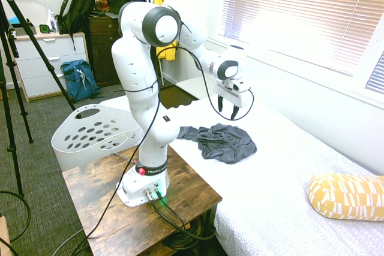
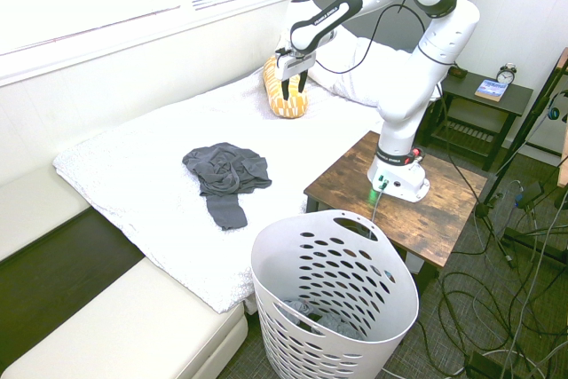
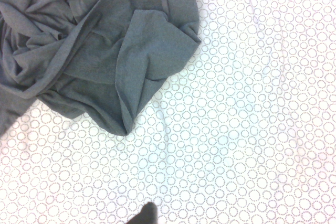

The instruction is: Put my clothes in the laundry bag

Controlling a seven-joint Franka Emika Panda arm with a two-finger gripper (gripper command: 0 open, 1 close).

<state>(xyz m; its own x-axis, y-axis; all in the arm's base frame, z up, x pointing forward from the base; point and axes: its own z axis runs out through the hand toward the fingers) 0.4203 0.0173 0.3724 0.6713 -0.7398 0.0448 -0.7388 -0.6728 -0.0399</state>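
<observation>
Second exterior view: wide-spread claw (image 2: pixel 292 88) hangs above the bed, clothes (image 2: pixel 225 173) lying well apart.

A dark charcoal-grey soft fabric garment (image 1: pixel 221 142) (image 2: pixel 227 175) (image 3: pixel 89 45) lies crumpled and folded over itself on the white circle-patterned bed cover, with one part trailing towards the bed's edge. A white plastic laundry basket with oval holes in its sides (image 1: pixel 96 130) (image 2: pixel 333 295) stands upright on the floor beside the bed, apart from the garment, with some dark fabric in its bottom.
</observation>
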